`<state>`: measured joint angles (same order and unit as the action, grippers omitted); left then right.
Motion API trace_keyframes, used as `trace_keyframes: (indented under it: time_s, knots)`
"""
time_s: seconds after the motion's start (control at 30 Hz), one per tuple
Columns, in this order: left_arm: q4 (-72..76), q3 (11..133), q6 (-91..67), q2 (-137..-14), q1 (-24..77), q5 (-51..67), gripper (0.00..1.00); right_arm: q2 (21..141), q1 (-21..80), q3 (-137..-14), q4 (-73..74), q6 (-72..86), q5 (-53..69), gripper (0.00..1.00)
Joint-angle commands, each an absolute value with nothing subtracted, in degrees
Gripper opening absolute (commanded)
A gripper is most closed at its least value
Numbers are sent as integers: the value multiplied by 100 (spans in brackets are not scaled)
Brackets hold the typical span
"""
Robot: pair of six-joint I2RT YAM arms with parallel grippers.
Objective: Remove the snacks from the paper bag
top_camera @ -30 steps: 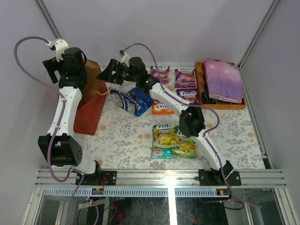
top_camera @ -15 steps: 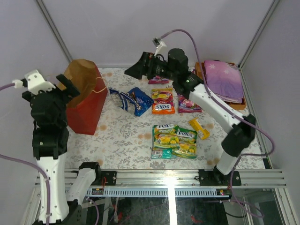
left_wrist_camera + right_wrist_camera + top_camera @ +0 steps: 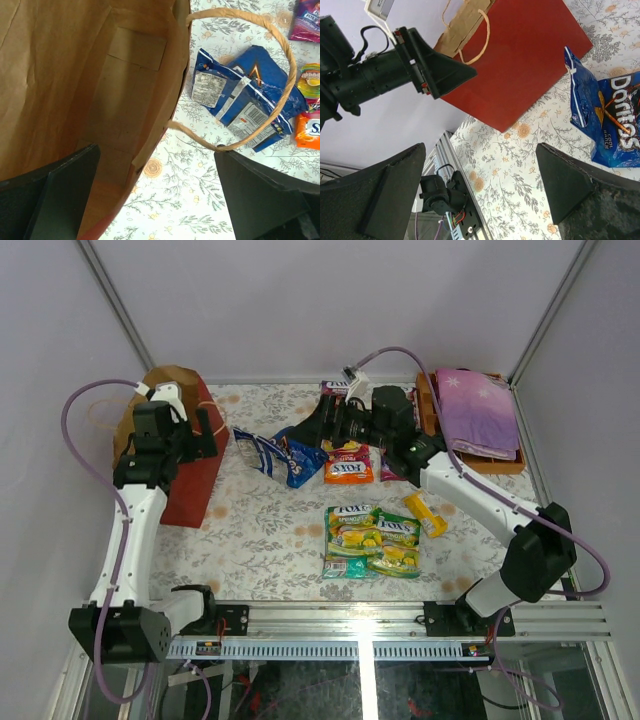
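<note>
- At the left of the table [image 3: 265, 540], the paper bag [image 3: 195, 490] stood with its mouth open. No snack showed inside, though one finger hid part of the floor.
- The snacks lay on the table, outside the bag. The Doritos bag [image 3: 285, 455] was just beside it. The orange pouch [image 3: 348, 472], green-yellow pouches [image 3: 372, 540] and yellow bar [image 3: 425, 515] lay further right.
- The left gripper [image 3: 155, 150] was spread wide and empty. One finger was over the bag's inside and the other over the table, with the rim between them.
- The right gripper [image 3: 480, 147] was likewise spread wide and empty, above the table near the Doritos bag.
- Handling, as judged: the pouches would be light, glossy and slippery, so a sealed edge looked the surest hold.
- The Doritos bag would be puffed and soft, with brittle contents. Its top seam looked the place for a light pinch.
- The paper bag would be light and easily tipped. The rim looked a steadier hold than the cord handle [image 3: 285, 60].
</note>
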<state>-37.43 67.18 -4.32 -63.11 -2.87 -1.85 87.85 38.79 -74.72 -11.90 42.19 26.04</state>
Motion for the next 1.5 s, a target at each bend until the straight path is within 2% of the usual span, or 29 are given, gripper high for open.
trace_keyframes:
  time_s: [0.0,0.07,0.1,0.13,0.17,0.2,0.23,0.37,0.43,0.5,0.6,0.73,0.97,1.2,1.47]
  knots:
    - [-3590,7066,-169,-6522,-280,-214,96,8418,3879,-7385,-1501,4131,2674,100]
    - [-3518,7140,-122,-6607,-279,-299,93,8400,3884,-7326,-1495,4104,2738,100]
    - [-3467,7165,-82,-6641,-280,-342,85,8399,3885,-7311,-1494,4099,2772,100]
    - [-3410,7178,-33,-6687,-279,-383,71,8402,3885,-7276,-1495,4092,2805,100]
    - [-3376,7199,0,-6734,-274,-459,52,8402,3883,-7252,-1501,4095,2830,100]
    - [-3360,7237,31,-6794,-266,-552,40,8394,3880,-7218,-1511,4096,2840,100]
    - [-3331,7248,98,-6859,-278,-588,37,8383,3875,-7197,-1518,4095,2857,100]
    - [-3128,7249,406,-7157,-275,-627,37,8368,3863,-7123,-1552,4101,2947,99]
    - [-2943,7298,485,-7304,-274,-739,34,8358,3858,-7094,-1570,4121,2966,100]
    - [-2608,7332,618,-7448,-280,-798,22,8349,3858,-7036,-1609,4150,2975,100]
    - [-2089,7419,954,-7713,-279,-884,12,8364,3856,-6945,-1712,4218,3028,100]
    - [-1312,7429,1495,-8123,-281,-1123,12,8403,3858,-6763,-1980,4387,3127,99]
    - [-778,7745,2489,-8961,-274,-1050,1,8464,3858,-6666,-2025,4446,3307,100]
    - [-1078,8719,3191,-9758,-279,-359,0,8601,3858,-6778,-1963,4426,3472,100]
    - [-1944,10401,3426,-10826,-417,361,0,8698,3858,-6645,-1881,4284,3556,99]
